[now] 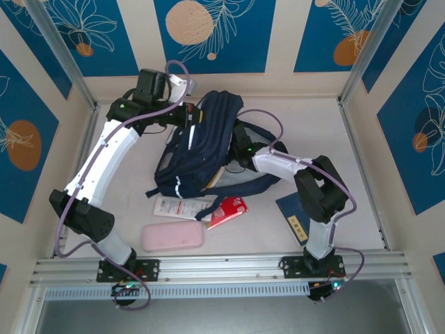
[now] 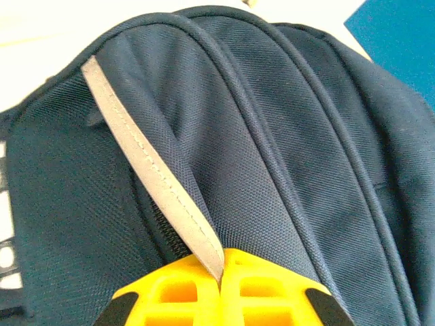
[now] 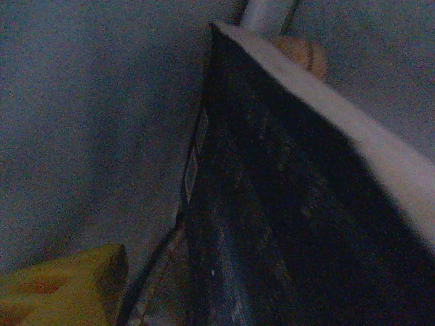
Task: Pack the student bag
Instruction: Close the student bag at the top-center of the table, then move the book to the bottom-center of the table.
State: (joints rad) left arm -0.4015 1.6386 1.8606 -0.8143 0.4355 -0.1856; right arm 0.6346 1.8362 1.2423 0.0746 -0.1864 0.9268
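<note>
"Top external first: where does the student bag (image 1: 201,142) sit?" asks Mira.

"Mid-table (image 1: 348,174), the biggest thing there," says Tom. "Its long axis runs from about 1 o'clock down to 7 o'clock, and its mouth gapes toward 4 o'clock."

"And the arms?"

"The left arm reaches to the bag's 12 o'clock end. On the left wrist view the left gripper (image 2: 221,272) is pinched tight on a fold of navy fabric, with the reflective stripe (image 2: 146,170) caught in it. The right arm comes in from 4 o'clock, its wrist buried in the mouth."

"Are the right fingers spread or closed?"

"Spread. The right wrist view is dim. The right gripper (image 3: 64,288) shows one yellow finger at 7 o'clock, grey lining (image 3: 81,122) at 10 o'clock, and a dark flat slab (image 3: 285,224) with a pale edge near the finger. The fingers are apart."

"What lies outside?"

"Largest down: a pink case (image 1: 172,236) at 6 o'clock from the bag and a navy booklet (image 1: 293,217) at 4 o'clock beside the right arm. A white packet (image 1: 179,207) and a red booklet (image 1: 228,211) lie against the bag's 6 o'clock edge."

"So, the next move?"

"My guess is that the right arm backs out toward 4 o'clock. The mouth faces it, so it's the nearer arm for loading, and the navy booklet lies closest to it."
</note>
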